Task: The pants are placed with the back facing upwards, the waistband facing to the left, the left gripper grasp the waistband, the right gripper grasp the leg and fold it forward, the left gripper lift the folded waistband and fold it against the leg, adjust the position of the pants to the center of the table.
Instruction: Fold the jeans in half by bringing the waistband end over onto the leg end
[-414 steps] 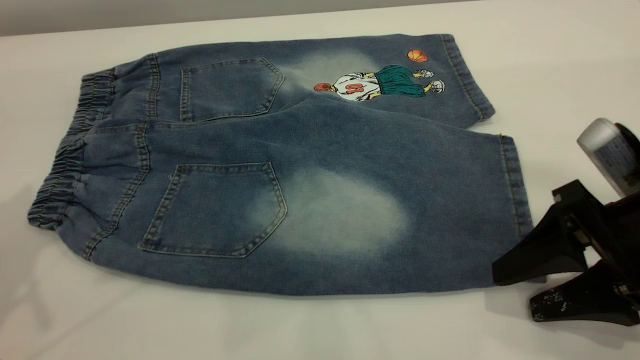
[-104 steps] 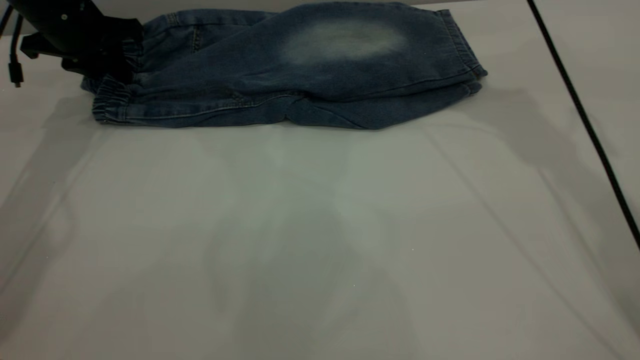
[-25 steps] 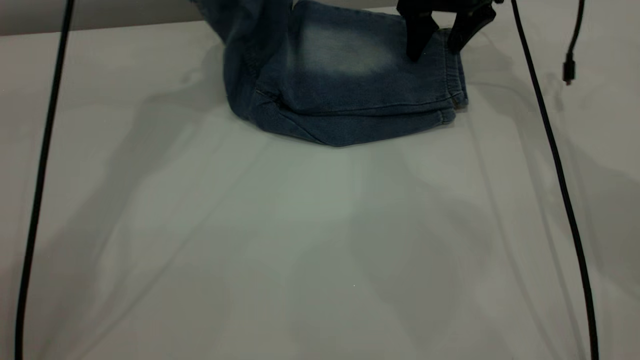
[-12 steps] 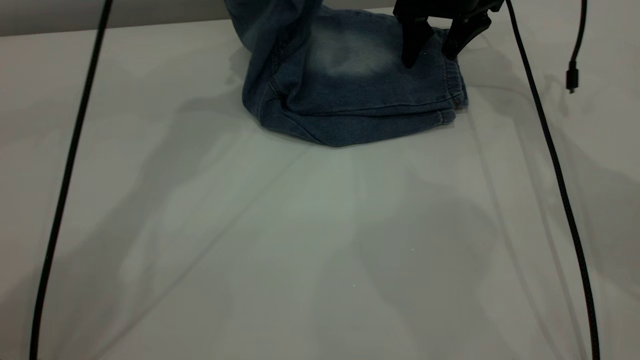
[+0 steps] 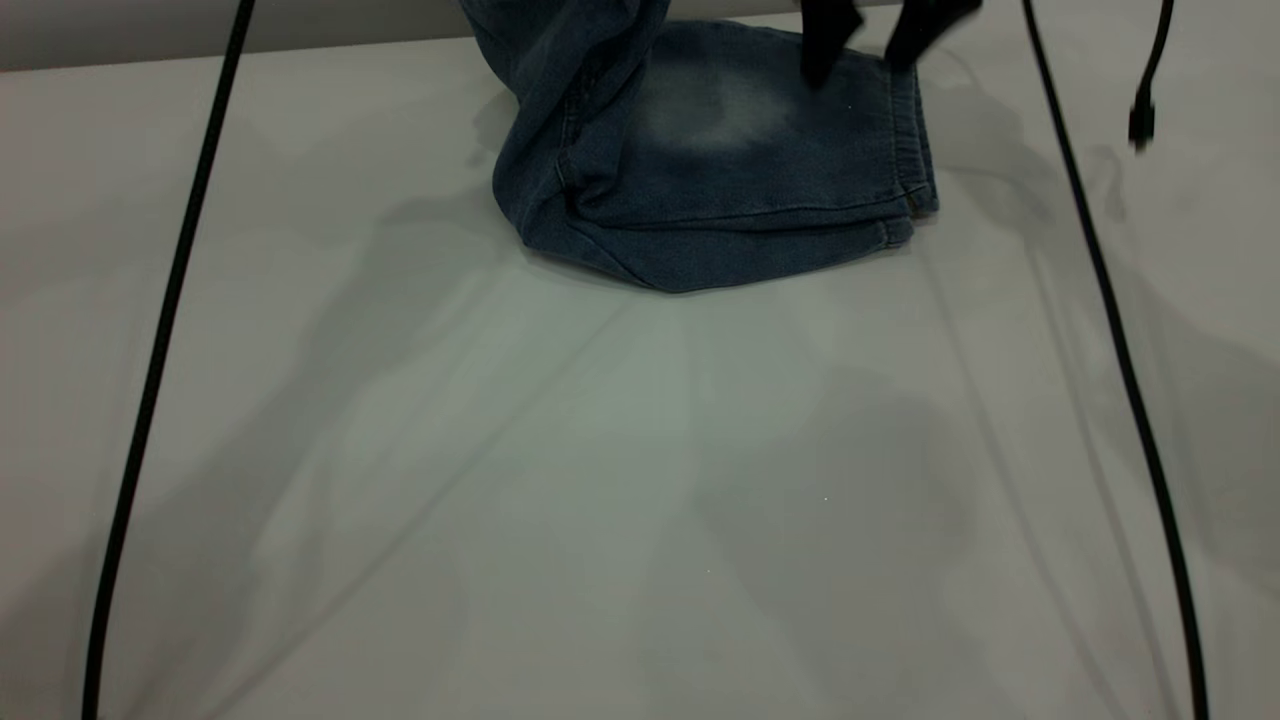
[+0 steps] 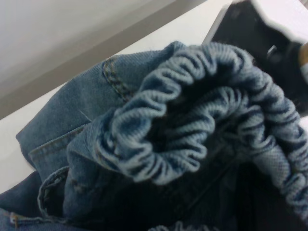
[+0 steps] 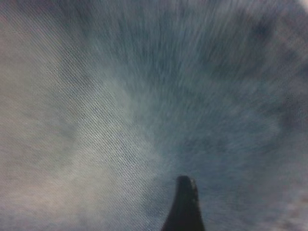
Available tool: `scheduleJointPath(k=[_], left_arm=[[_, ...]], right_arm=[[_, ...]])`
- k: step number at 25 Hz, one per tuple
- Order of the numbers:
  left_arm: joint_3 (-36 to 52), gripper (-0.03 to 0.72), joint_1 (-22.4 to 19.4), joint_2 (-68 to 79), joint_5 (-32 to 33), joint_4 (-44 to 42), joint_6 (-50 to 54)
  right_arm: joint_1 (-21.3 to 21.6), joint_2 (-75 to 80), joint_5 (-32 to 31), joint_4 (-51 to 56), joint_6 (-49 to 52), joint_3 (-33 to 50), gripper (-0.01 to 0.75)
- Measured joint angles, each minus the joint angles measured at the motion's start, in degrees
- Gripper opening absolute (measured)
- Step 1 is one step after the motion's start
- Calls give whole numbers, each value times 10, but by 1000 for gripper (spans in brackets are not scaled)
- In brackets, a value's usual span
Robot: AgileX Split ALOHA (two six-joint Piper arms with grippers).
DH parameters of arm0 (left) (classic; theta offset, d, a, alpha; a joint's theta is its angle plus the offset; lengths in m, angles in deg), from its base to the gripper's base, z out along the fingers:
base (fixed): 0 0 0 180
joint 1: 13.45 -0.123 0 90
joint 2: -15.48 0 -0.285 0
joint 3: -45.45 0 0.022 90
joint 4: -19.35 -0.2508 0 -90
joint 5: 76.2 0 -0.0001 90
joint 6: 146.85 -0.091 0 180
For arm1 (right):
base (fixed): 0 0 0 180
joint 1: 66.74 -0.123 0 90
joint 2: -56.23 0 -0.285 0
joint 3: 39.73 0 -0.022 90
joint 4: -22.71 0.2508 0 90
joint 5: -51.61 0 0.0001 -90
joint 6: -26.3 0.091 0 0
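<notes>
pants (image 5: 720, 170) of soft matt denim, waistband (image 6: 192, 125) ribbed and puckered; table (image 5: 600, 480) smooth, faintly glossy.

cable (image 5: 160, 330): black, hangs left | cable (image 5: 1120, 350): black, right | plug end (image 5: 1138, 125): dangling

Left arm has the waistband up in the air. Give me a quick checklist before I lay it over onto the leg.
1. Waistband held by the left gripper: cannot tell; it fills the left wrist view, bunched, but no fingers show.
2. Pants already folded lengthwise, hems stacked at the right: ok.
3. Leg lying flat on the table: ok.
4. Right gripper clear of the landing area: not ok; it stands open right over the leg near the hem.
5. Cables clear of the pants: ok; they hang at either side.
6. Pants centred on the table: not ok; they sit at the far edge.
</notes>
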Motion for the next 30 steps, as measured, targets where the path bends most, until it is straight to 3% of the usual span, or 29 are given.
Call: scheduleJointPath(k=[5,17,30], left_arm=[[0,99,1,0,-1,0,0],[0,99,20,0,-31,2,0],[0,104,92,61,-128,-1,-70]], right_arm=[[23,-35,1,-49,-9,0,510],[128,-81,2,-51,4,0,510],[130,-81,3,-35,3,0,486]])
